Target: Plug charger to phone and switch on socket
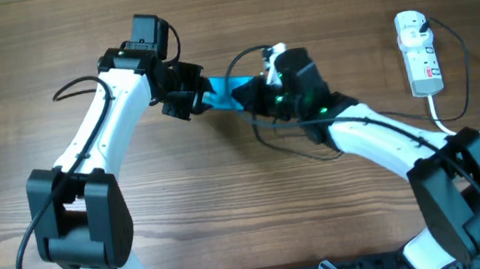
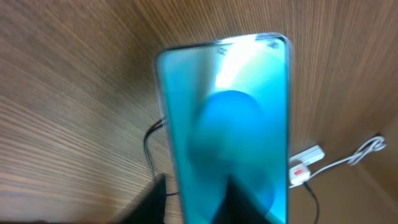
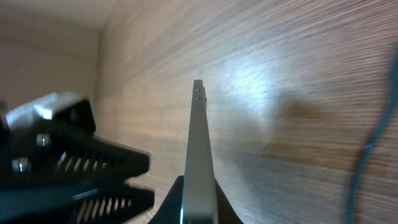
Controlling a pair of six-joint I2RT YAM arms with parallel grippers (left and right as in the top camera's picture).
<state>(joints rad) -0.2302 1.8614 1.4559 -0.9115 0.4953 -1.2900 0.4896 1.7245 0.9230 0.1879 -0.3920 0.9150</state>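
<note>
phone (image 2: 224,124) pinched by its faces in the right tool (image 1: 260,96); left tool (image 1: 190,93) just beside, open or closed unclear

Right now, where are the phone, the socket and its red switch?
phone (image 2: 224,118): left wrist view, middle of its turquoise screen.
socket (image 1: 423,69): overhead view, middle of its white body.
red switch (image 2: 298,172): left wrist view, the red spot on the socket.

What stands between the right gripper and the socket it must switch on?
Nothing visible does. In the overhead view, only bare table lies between the right gripper and the socket.
</note>
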